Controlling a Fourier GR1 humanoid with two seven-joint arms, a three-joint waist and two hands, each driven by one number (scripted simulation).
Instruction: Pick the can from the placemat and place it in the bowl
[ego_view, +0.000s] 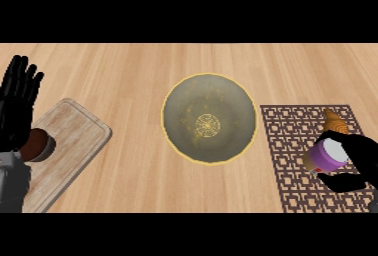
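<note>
Over the placemat (289, 131), the right robot hand (357, 159) curls round the can (329, 154) — the bowl (210, 119) lies to its left, near; the left robot hand (18, 106) rests open, farther off.

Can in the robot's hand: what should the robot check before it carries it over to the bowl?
1. Right hand curled round the can: ok.
2. Can lifted off the placemat: cannot tell.
3. Bowl has nothing inside: ok.
4. Nothing stands between the can and the bowl: ok.
5. Left hand rests open at the left edge, away from the bowl: ok.
6. Brown pastry on the placemat, not touching the can: cannot tell.
</note>
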